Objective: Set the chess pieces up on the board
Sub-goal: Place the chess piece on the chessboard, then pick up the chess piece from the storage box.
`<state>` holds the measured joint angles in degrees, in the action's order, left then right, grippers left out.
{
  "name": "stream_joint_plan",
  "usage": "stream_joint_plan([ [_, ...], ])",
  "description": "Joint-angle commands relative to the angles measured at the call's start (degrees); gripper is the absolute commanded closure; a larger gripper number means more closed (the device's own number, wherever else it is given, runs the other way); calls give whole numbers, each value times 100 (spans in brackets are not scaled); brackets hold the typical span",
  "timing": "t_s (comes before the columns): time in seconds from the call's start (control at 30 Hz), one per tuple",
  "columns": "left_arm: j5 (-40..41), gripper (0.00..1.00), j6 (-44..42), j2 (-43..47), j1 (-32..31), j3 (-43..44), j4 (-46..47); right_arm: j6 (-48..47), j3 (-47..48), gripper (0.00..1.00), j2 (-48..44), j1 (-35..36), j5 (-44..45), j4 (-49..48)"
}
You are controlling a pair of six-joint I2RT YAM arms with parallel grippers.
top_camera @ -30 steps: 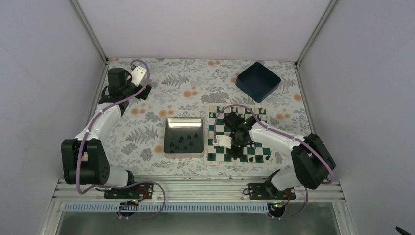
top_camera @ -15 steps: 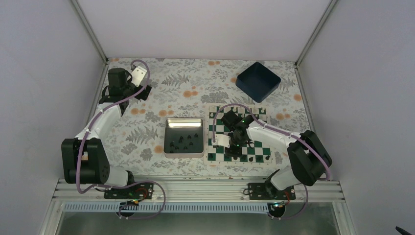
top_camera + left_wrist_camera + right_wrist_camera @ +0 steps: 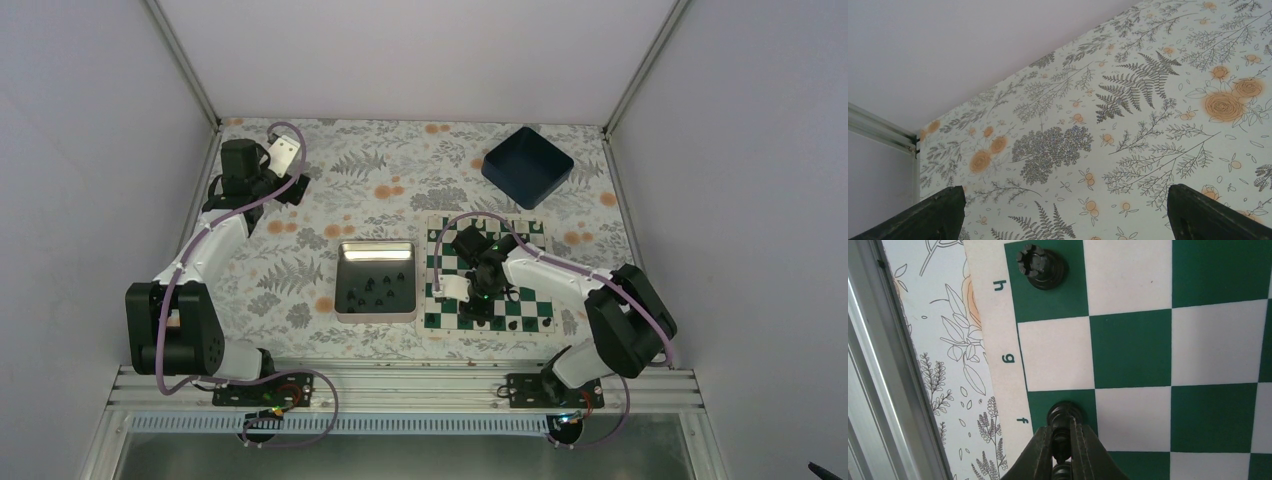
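The green and white board [image 3: 440,250] lies right of centre and fills the right wrist view [image 3: 1198,345]. My right gripper [image 3: 483,298] hangs over its near part. In the right wrist view the right gripper [image 3: 1063,432] is shut on a black chess piece [image 3: 1064,416] held upright over the green edge square marked f. I cannot tell whether its base touches the board. A black rook [image 3: 1040,266] stands on corner square h. Several black pieces [image 3: 515,322] stand along the board's near edge. My left gripper [image 3: 290,185] is open and empty at the far left, over bare cloth [image 3: 1063,210].
A shiny silver tin [image 3: 345,300] left of the board holds several loose black pieces [image 3: 375,288]. A dark blue bin [image 3: 527,165] stands beyond the board. A metal rail [image 3: 878,365] runs along the table edge near the board's lettered side.
My right arm has shifted slightly to the left over the board's near part with the piece in its gripper. The left arm has not moved.
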<state>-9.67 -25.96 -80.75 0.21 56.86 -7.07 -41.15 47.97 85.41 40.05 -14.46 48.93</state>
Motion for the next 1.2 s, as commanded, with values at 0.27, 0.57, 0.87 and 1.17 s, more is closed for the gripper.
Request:
stream_joint_plan([
  [0.27, 0, 0, -21, -50, -12, 80, 39, -103, 32, 79, 63, 3, -1, 46],
  [0.57, 58, 0, -41, -62, -16, 44, 73, -76, 650, 51, -227, 3, 79, 405],
  [0.87, -2, 0, -41, 20, -9, 55, 49, -159, 2021, 49, 260, 133, 375, 452],
  [1.17, -28, 0, -41, 101, -11, 71, 22, -118, 3278, 50, 1838, 753, 734, 213],
])
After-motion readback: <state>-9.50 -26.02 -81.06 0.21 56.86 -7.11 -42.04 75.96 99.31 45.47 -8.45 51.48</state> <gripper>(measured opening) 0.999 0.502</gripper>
